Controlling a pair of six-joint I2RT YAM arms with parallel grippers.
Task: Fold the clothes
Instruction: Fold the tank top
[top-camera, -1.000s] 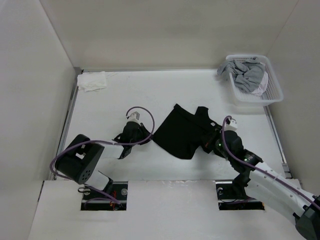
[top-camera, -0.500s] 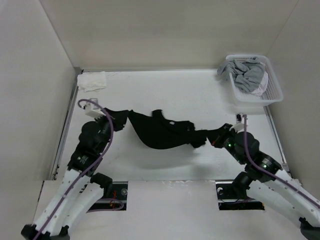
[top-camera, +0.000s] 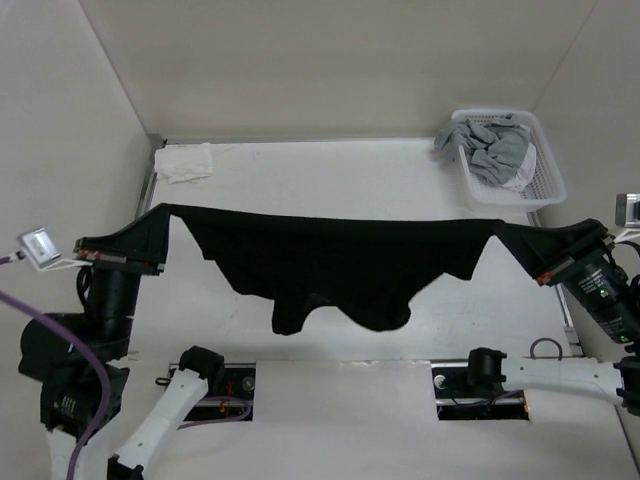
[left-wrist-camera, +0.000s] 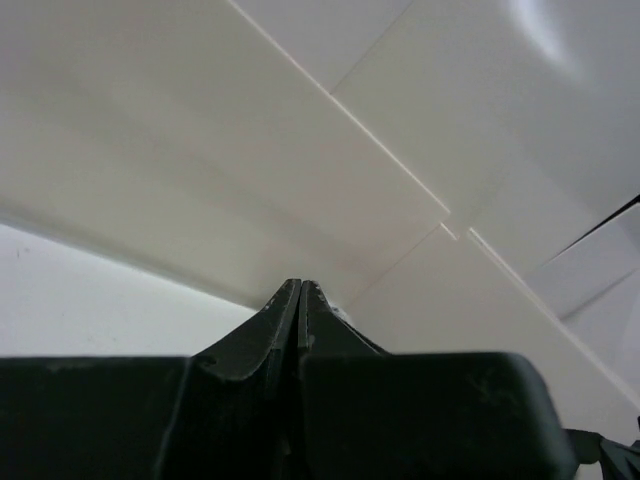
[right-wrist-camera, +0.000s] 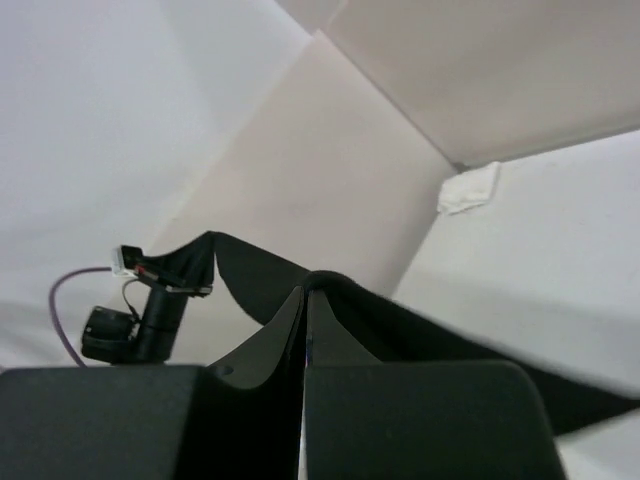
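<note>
The clothes, one black short-sleeved garment, hang spread wide in the air above the white table, the top edge pulled taut and the lower part sagging. My left gripper is shut on its left corner, and my right gripper is shut on its right corner. In the right wrist view the shut right gripper pinches the clothes, which stretch away to the left arm. The left wrist view shows the left gripper pressed shut against bare walls, and only a small edge of the cloth can be made out there.
A white basket with grey garments stands at the back right. A small white cloth lies at the back left corner and also shows as the white cloth. Walls enclose the table on three sides.
Both arms have risen and swung far apart. The black garment, bunched low between them before, is now lifted off the table and stretched wide.
</note>
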